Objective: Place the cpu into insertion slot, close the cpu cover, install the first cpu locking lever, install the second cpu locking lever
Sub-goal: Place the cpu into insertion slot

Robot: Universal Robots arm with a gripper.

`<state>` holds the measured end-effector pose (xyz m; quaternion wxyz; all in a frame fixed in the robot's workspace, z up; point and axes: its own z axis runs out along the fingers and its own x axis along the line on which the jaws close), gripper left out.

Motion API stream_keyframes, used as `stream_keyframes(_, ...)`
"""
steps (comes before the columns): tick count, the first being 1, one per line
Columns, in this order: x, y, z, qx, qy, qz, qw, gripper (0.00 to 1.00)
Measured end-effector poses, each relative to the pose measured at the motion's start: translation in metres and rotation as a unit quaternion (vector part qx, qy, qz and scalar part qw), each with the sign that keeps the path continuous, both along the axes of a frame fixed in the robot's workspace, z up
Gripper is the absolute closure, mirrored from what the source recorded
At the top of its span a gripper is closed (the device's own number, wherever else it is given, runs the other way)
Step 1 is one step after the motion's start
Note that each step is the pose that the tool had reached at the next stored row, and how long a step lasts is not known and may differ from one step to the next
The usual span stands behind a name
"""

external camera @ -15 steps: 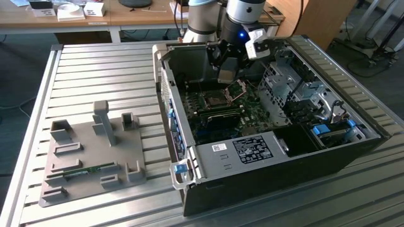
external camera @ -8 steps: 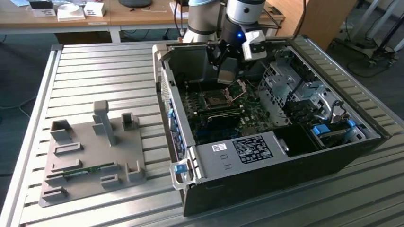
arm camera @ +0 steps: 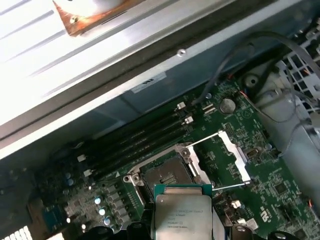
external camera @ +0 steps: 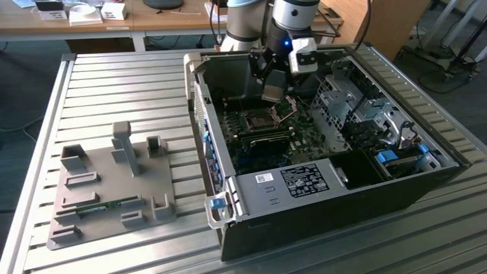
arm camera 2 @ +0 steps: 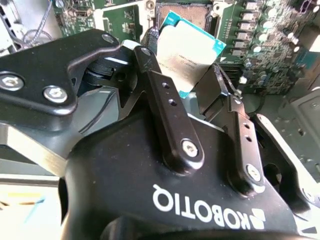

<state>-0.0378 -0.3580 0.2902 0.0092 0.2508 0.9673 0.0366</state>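
Claw (arm camera 2: 184, 67): clamped on the cpu (arm camera 2: 189, 47) — hovering near the insertion slot (arm camera: 164, 173).
Risk: any tilt in the grip could seat it skewed — bent socket pins.

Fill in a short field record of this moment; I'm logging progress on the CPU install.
tool: shut on the cpu, held above the motherboard
insertion slot: empty, uncovered
cpu cover: swung open beside the slot
computer case: side open, lying on the slatted table
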Motion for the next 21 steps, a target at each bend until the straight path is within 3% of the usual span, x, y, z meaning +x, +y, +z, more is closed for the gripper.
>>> stream_keyframes(6, 0.0, 0.0, -0.0008, 0.0, 0.0, -0.046, 0.9989, 0.46)
stream_keyframes(18, 0.0, 0.0, -0.0008, 0.0, 0.0, -0.049, 0.9988, 0.46)
stream_keyframes(21, 0.0, 0.0, -0.0009, 0.0, 0.0, -0.059, 0.9983, 0.46)
